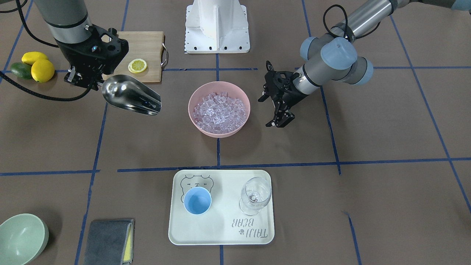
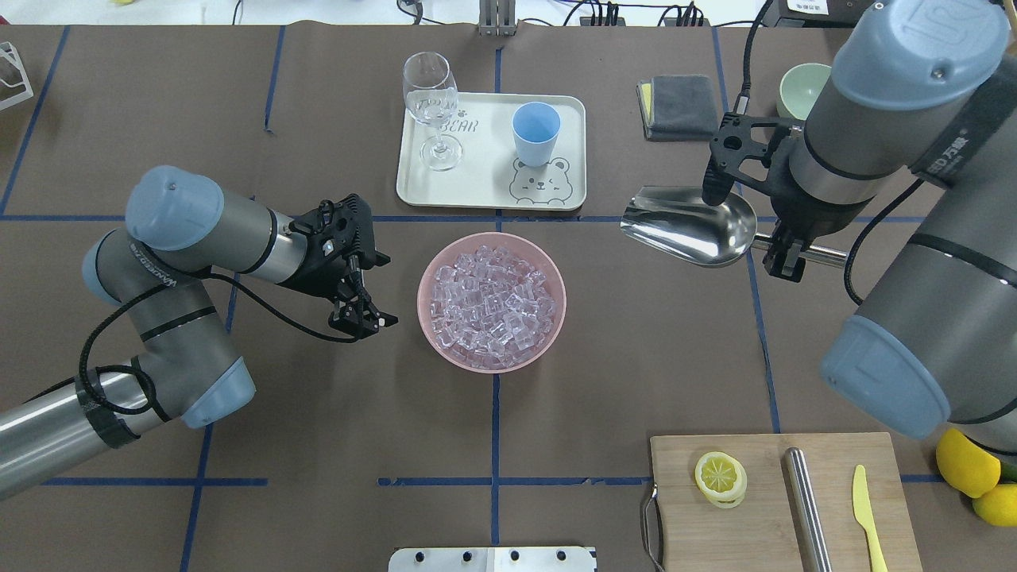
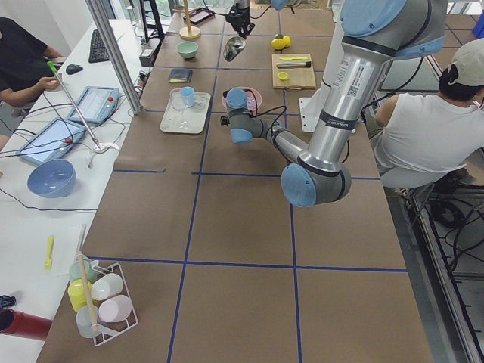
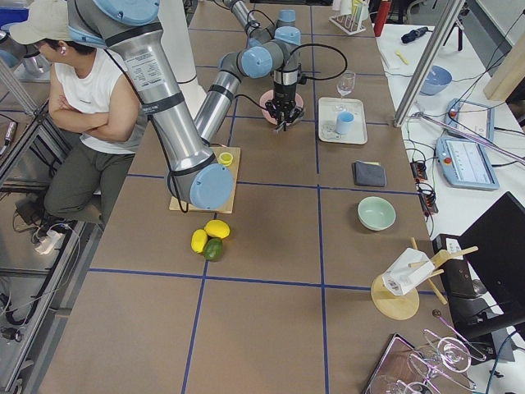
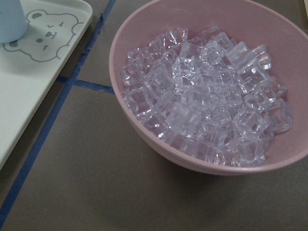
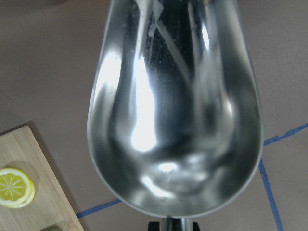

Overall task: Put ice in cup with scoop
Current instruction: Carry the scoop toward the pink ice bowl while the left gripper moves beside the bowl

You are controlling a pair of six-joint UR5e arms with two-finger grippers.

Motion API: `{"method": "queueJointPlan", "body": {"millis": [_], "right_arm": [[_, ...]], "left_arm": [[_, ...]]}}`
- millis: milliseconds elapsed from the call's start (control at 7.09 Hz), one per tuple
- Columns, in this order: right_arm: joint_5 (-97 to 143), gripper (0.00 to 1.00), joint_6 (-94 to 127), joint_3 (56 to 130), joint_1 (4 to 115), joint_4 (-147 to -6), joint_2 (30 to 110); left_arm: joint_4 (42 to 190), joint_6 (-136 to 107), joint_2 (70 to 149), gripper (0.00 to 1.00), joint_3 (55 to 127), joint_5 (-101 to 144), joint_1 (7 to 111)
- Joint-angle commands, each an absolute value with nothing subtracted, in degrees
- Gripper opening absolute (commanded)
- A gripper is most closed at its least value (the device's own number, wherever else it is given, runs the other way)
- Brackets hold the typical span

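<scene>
My right gripper is shut on the thin rod handle of the shiny steel scoop and holds it above the table, beside the bowl of ice. The scoop's trough is empty; it also shows in the overhead view. The ice, many clear cubes, fills a pink bowl at the table's middle. My left gripper is open and empty, close beside the pink bowl on its other side. The light-blue cup stands upright and empty on a white tray.
A clear wine glass stands on the tray beside the cup. A wooden cutting board holds a lemon slice, a steel rod and a yellow knife. A pale-green bowl and a grey cloth lie near the tray.
</scene>
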State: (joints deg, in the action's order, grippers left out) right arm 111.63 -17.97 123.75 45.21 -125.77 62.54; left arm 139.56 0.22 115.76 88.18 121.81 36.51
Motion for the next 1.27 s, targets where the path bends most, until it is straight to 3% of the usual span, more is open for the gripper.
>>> {"method": "queueJointPlan", "body": {"millis": [0,564,1129], "right_arm": [[108.3,0.00,-18.7,124.4,42.8,-134.2,58.5],[103.0,0.00,-19.0,123.5,37.5,-143.6,53.5],[99.7,0.00,-21.5,113.3,33.1,-148.8,43.7]], "left_arm": [[142.9,1.4,117.0,1.00,86.6,121.6,35.6],[148.8,1.0,117.5,1.00,83.4,121.5,34.3],[148.9,1.0,117.7,1.00,83.4,121.4,34.2]]}}
